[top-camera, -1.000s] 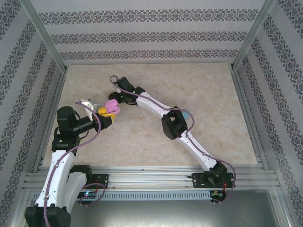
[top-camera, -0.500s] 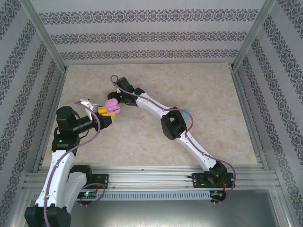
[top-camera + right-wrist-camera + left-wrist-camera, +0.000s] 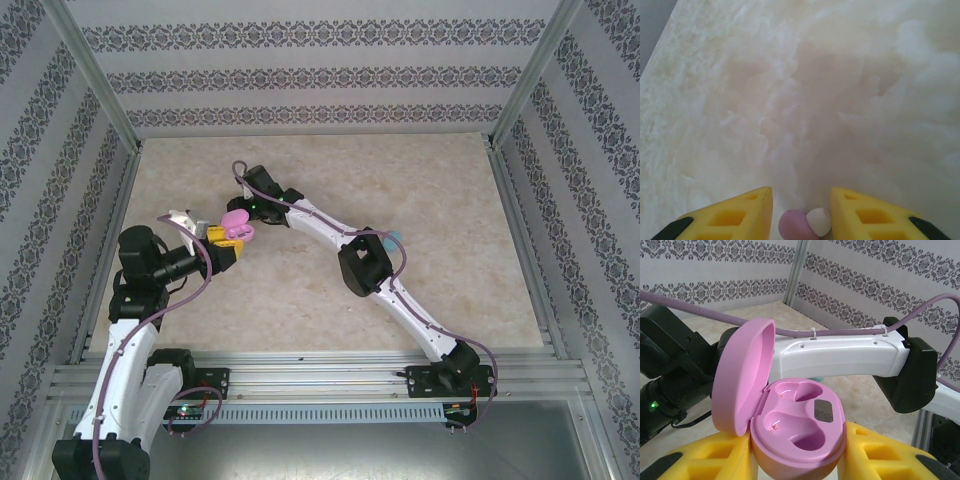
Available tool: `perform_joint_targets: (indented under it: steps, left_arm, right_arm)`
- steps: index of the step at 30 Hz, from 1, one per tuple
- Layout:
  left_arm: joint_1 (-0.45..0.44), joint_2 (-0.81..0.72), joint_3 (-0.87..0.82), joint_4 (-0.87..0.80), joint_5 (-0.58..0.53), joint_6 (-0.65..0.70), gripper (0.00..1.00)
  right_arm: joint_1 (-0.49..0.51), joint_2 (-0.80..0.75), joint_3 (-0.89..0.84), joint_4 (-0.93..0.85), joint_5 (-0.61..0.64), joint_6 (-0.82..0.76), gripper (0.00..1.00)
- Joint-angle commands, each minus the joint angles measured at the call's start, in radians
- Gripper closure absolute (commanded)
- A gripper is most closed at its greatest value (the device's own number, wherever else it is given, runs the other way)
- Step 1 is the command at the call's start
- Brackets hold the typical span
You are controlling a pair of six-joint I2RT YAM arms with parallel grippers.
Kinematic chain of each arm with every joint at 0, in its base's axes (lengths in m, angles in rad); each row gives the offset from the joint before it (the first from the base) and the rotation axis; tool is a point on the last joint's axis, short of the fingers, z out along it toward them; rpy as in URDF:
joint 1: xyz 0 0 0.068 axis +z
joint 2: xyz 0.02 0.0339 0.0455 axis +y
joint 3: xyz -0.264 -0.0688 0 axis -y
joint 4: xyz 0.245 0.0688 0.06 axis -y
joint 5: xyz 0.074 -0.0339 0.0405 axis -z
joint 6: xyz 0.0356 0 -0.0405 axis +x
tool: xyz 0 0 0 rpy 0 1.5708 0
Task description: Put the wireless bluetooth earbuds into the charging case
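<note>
My left gripper (image 3: pixel 800 446) is shut on the base of the pink charging case (image 3: pixel 797 425) and holds it up with the lid (image 3: pixel 742 375) swung open. Both sockets of the case are empty. In the top view the case (image 3: pixel 236 224) sits just left of the right arm's wrist. My right gripper (image 3: pixel 801 192) points down at the table, its yellow fingers (image 3: pixel 740 212) standing either side of a pink-purple earbud (image 3: pixel 794 226) with a white tip. A narrow gap shows between the left finger and the bud, and the bud lies on the tabletop.
The right arm (image 3: pixel 840 355) crosses close behind the held case. A small light blue thing (image 3: pixel 393 237) peeks out by the right arm's elbow. Marbled tabletop (image 3: pixel 805 90) stretches ahead of the right gripper. Aluminium frame rails (image 3: pixel 300 375) border the table.
The right arm has shifted slightly, its elbow sinking a little towards the near edge. The left arm and the case have stayed put.
</note>
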Motion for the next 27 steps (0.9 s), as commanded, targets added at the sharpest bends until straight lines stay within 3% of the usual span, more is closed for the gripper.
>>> perform_joint_targets:
  steps: [1, 11, 27]
  left_arm:
    - [0.013, -0.02, -0.005, 0.033, 0.017, -0.011, 0.66]
    - [0.013, -0.03, -0.006, 0.03, 0.017, -0.016, 0.67]
    - [0.013, -0.078, 0.002, 0.019, 0.013, -0.039, 0.67]
  right_arm:
    - [0.025, 0.023, 0.017, 0.007, -0.027, -0.045, 0.65]
    - [0.043, -0.003, -0.003, -0.044, -0.036, -0.117, 0.7]
    - [0.074, -0.168, -0.259, -0.038, -0.054, -0.207, 0.81]
